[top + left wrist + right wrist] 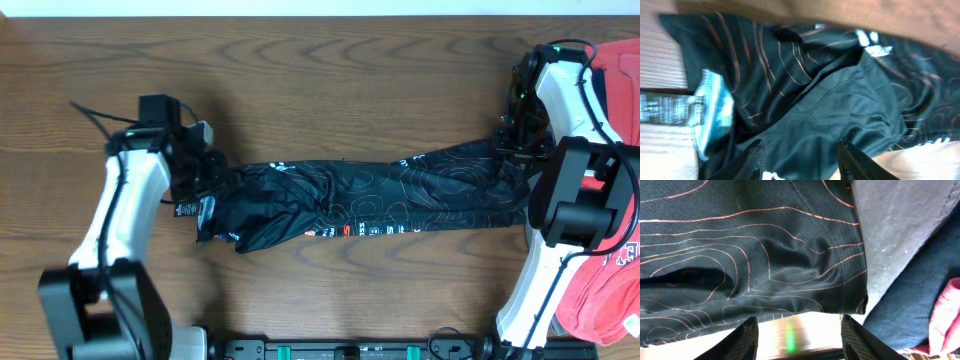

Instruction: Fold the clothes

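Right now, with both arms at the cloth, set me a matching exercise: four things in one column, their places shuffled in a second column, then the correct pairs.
Things
1. black jersey
2. red garment
3. left end effector
4. right end effector

Places
A. open over the jersey's bunched left end
B. at the right edge of the table
C. stretched across the table's middle
D. open at the jersey's right end

Pairs: 1-C, 2-B, 3-A, 4-D
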Tool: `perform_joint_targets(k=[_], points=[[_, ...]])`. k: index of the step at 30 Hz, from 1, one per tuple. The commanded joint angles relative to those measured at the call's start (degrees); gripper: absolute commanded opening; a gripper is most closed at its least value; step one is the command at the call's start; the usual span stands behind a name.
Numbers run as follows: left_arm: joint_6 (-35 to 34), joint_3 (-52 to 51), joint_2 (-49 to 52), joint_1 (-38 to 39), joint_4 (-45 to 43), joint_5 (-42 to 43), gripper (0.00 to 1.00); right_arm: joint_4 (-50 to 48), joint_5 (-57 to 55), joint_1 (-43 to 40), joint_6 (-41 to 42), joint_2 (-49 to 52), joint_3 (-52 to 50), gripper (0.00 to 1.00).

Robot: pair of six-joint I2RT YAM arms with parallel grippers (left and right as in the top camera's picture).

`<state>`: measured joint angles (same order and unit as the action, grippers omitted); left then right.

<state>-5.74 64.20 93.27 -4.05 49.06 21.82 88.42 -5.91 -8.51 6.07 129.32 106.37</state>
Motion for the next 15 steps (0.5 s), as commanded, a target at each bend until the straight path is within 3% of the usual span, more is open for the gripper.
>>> perform_joint_targets(k=[1, 15], points=[[0.6, -0.6, 3.2, 1.5, -0.6, -0.5, 0.49, -0.2, 0.7, -0.5, -1.0, -0.1, -0.2, 0.52], [0.5, -0.7, 7.8, 2.0, -5.6, -6.5, 0.52, -0.2, 0.6, -0.5, -1.0, -0.1, -0.3, 0.52]])
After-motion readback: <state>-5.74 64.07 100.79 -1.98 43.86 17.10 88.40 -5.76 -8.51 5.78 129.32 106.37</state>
